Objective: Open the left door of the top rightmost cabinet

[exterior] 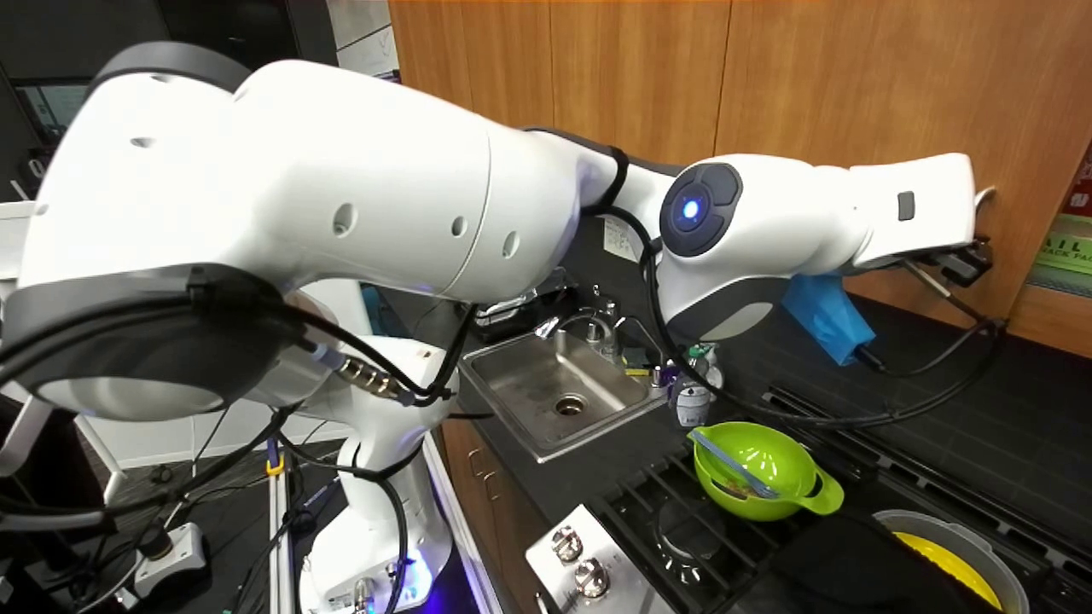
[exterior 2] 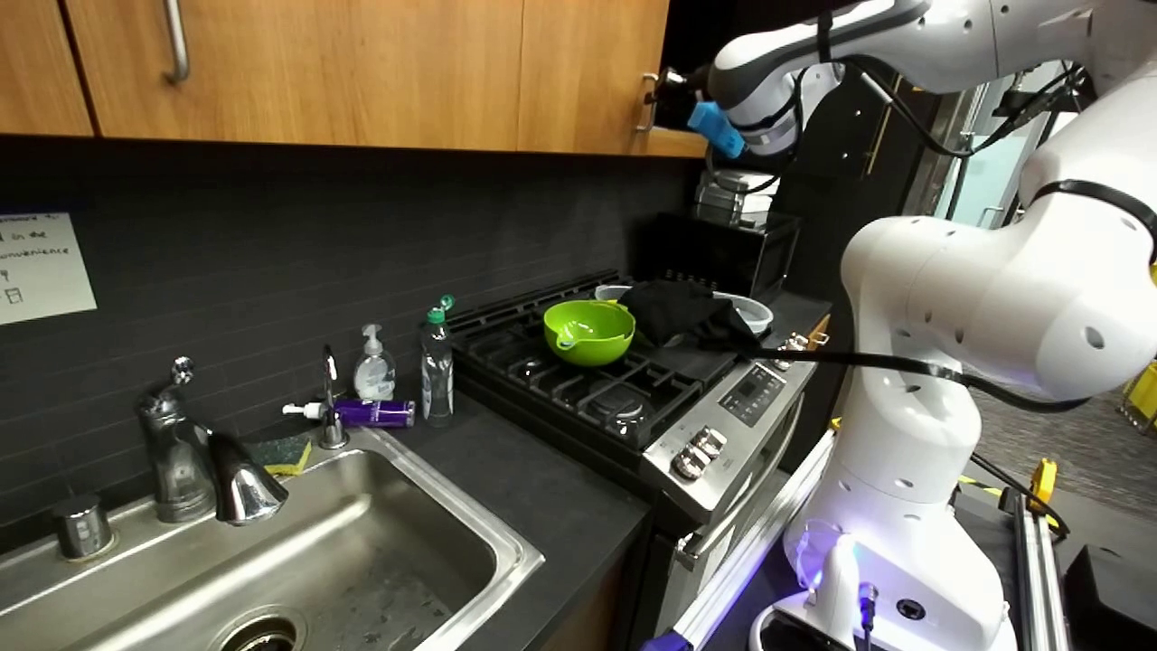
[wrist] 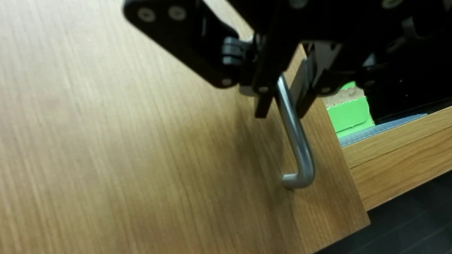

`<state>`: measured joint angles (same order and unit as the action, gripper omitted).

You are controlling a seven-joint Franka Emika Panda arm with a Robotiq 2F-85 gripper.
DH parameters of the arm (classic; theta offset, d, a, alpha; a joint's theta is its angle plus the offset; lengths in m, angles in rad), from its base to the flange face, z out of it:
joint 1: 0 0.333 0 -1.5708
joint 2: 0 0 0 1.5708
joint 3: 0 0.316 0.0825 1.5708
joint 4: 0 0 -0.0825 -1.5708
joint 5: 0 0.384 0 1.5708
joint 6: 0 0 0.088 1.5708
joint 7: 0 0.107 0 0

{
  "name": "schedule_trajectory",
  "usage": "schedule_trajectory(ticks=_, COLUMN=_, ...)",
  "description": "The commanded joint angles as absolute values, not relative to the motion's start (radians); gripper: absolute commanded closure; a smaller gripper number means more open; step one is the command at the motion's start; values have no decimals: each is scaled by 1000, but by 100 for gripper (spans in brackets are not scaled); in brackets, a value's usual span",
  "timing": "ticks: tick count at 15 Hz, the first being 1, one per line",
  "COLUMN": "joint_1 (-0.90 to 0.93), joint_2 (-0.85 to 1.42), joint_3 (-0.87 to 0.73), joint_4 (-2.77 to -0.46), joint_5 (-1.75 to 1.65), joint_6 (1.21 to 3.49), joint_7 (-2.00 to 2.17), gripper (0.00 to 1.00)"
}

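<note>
Nearest the camera in the wrist view hangs your gripper, dark across the upper centre and upper right of the frame, its two fingers closed around the silver bar handle, one on either side; you cannot tell whether both press on it. That handle sits near the right edge of the left door, which fills the left and centre of the frame. The bar's long axis slants from upper centre toward lower right, roughly along the door's edge, and its lower end bends back to the wood. Past that edge, at right, you see the top rightmost cabinet, its light lower edge and, in the dark interior, a green box.

In an exterior view the door sits at top centre, its handle about upright, just left of the blue cover on your white arm; whether the door is ajar you cannot tell. That view also gives you a black microwave at centre right. In an exterior view the arm crosses the frame and you cannot make out the fingers, but a blue-grey utensil shows inside the green bowl. In both exterior views you have that bowl on the stove, near a black cloth, and the steel sink.
</note>
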<state>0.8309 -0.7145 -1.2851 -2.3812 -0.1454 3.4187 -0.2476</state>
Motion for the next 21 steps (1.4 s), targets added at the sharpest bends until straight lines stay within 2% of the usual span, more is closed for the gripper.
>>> schedule_trajectory(ticks=1, joint_1=797, joint_2=-695, joint_3=-1251, joint_4=-2379, joint_5=-150, joint_6=3419, joint_7=-213, gripper=95)
schedule_trajectory(ticks=5, joint_1=695, joint_2=-714, joint_3=-1154, joint_4=-2434, joint_5=-139, joint_6=3397, joint_7=-181, gripper=95)
schedule_trajectory(ticks=16, joint_1=262, joint_2=-743, joint_3=-776, joint_4=-2652, joint_5=-65, joint_6=3394, joint_7=-65, gripper=95)
schedule_trajectory(ticks=21, joint_1=41, joint_2=-834, joint_3=-579, joint_4=-2763, joint_5=-59, joint_6=3266, joint_7=-68, gripper=95)
